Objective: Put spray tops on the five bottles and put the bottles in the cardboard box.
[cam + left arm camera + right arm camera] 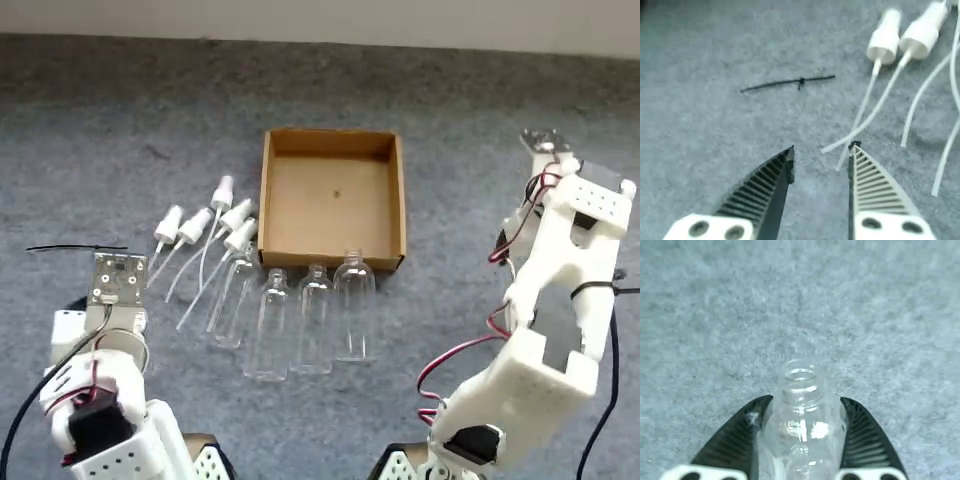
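Four clear bottles (300, 315) without tops lie side by side in front of the open cardboard box (333, 140). A fifth clear bottle (801, 412) stands open-necked between the fingers of my right gripper (806, 400), which is shut on its body above bare carpet. The right arm (560, 260) is to the right of the box. Several white spray tops (215, 220) with long thin tubes lie to the left of the box. My left gripper (822, 149) is open and holds nothing, low over the carpet, one tip close to the tube ends of two spray tops (900, 37).
A black zip tie (790, 82) lies on the grey carpet ahead of the left gripper, left of the spray tops; it is also the thin black line of the zip tie (75, 247) near the left arm (110, 340). Inside, the box is bare.
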Tool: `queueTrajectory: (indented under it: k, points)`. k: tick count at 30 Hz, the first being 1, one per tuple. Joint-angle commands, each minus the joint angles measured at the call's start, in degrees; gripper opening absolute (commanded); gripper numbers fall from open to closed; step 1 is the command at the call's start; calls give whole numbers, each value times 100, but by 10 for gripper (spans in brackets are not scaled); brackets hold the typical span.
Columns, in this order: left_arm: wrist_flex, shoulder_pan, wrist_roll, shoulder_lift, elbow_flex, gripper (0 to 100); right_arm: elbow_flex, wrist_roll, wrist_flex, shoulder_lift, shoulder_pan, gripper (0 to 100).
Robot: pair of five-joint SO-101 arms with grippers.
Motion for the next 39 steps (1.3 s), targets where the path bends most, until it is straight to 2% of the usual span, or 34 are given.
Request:
queueTrajectory:
  k: [1, 4, 6, 10, 12, 14, 18, 23, 31, 36, 39]
  points:
    - [229, -13, -53, 1068, -1710, 175, -48, -316, 40, -1077, -330, 63]
    - [316, 136, -167, 2774, -2844, 176, 391, -756, -22, -1789, -673, 63]
    - [668, 382, -422, 4145, -3732, 176, 769, -879, -48, -2299, -1042, 63]
    - [1257, 804, -484, 6791, -5719, 181, 1982, -1266, -690, -3574, -1745, 62]
    - [1371, 857, -484, 7943, -6633, 219, 2774, -1301, -1024, -4295, -2035, 62]
    - [1495, 919, -501, 8919, -7451, 250, 3538, -1292, -1349, -4884, -2220, 62]
    - [1600, 1024, -510, 10519, -8804, 248, 4708, -1284, -1622, -5780, -2308, 62]
    - [1582, 1323, -475, 12092, -10035, 248, 4998, -1310, -1613, -6369, -2316, 62]
    - [1556, 1516, -105, 13736, -11591, 248, 5033, -1319, -1604, -6633, -2316, 62]
    - [1582, 1543, -35, 14633, -12242, 248, 5033, -1319, -1604, -6633, -2325, 62]
    - [1582, 1560, -35, 15011, -12426, 214, 5033, -1319, -1596, -6633, -2448, 62]
